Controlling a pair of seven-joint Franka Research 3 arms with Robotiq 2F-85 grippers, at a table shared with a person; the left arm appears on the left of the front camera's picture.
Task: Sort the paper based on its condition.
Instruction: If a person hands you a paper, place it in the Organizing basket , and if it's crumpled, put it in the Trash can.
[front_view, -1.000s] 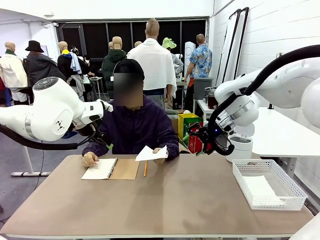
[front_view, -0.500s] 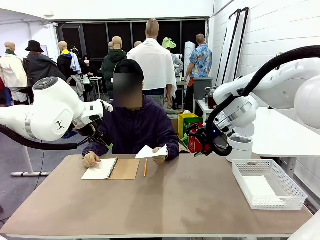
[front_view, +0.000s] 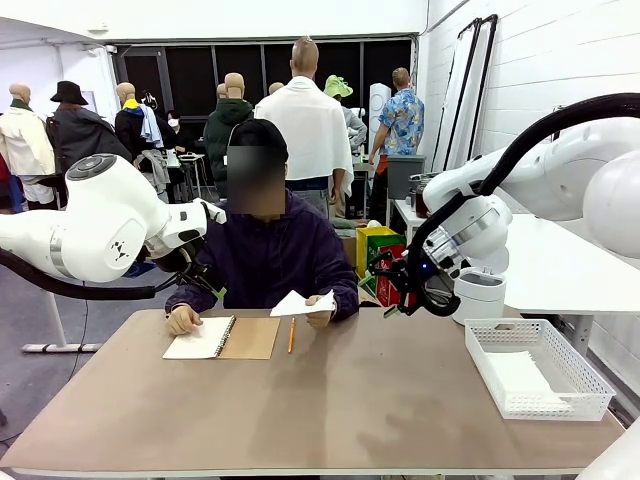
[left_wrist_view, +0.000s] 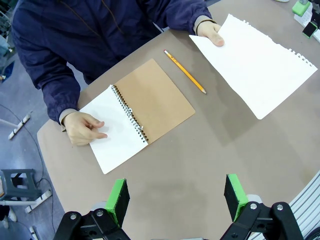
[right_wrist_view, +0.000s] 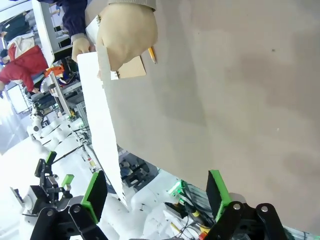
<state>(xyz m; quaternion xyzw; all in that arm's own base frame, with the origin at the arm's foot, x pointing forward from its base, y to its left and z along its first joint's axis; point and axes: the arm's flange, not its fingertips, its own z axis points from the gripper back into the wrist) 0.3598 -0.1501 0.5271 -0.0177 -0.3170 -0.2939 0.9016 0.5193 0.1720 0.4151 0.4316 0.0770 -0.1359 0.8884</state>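
Handover: a hand (front_view: 321, 311) holds the paper (front_view: 297, 305) above the bench's (front_view: 350, 400) far middle. The right claw (front_view: 397, 277), jaws apart, hangs right of it and should next pinch its edge. The left claw (left_wrist_view: 176, 193) is likewise apart.

brown table (front_view: 350, 400) | on it: open notepad (front_view: 220, 338) | pencil (front_view: 291, 335) | white mesh tray (front_view: 555, 406)

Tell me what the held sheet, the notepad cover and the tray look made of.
Sheet: thin matte white paper, seemingly; ragged punched edge, slight bow.
Notepad cover: brown matte card, likely; flat, stiff-looking.
Tray: white open mesh, plastic or coated wire; cannot tell which.
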